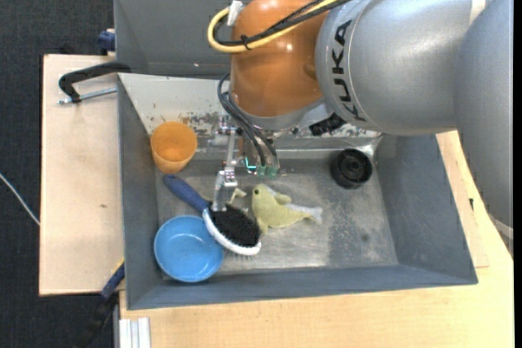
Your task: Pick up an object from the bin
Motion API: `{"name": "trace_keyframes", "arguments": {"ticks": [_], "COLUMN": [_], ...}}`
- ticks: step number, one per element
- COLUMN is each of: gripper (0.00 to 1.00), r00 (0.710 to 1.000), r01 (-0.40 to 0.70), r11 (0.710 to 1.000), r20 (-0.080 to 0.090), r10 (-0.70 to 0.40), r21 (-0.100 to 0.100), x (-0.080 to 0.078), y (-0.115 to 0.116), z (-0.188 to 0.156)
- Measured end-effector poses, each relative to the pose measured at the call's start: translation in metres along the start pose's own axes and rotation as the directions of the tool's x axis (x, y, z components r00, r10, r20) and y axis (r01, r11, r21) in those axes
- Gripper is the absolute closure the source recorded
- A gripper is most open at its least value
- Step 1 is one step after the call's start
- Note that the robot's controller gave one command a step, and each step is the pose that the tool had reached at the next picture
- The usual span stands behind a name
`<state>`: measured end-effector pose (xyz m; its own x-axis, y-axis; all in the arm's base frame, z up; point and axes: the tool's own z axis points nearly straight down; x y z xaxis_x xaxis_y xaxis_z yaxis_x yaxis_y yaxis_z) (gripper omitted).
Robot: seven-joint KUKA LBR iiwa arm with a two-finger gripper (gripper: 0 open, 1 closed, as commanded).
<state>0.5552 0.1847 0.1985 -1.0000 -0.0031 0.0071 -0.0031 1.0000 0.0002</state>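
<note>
Grey sheet metal slopes down to the floor of the bin [408, 200], where a few loose things lie toward the left. Low among them hangs the gripper [226, 193], just over a brush [235, 227] — blue handle, white head, black bristles — whose head lies against a blue bowl [186, 250], with a pale yellow plush toy [279, 212] just beside it on the other side. Whether the gripper stands spread or pinched together I cannot tell. The brush looks light and stiff. Its narrow neck, where handle meets head, seems the surest hold, since the bristles would likely give and slip.
</note>
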Motion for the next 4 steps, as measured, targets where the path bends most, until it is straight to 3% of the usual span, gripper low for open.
{"name": "trace_keyframes", "arguments": {"ticks": [1,2,3,4], "gripper": [0.00,0.00,1.00,1.00], "r00": [0.994,0.990,0.991,0.917], "r01": [0.110,0.139,0.135,0.399], "r11": [0.994,0.990,0.991,0.917], "r20": [0.006,0.020,0.025,0.017], "r10": [-0.110,-0.139,-0.135,-0.399], "r21": [0.000,-0.012,-0.005,0.005], "x": [0.059,0.021,0.020,0.024], "y": [-0.017,-0.045,-0.048,-0.068], "z": [0.093,0.123,0.122,-0.012]}}
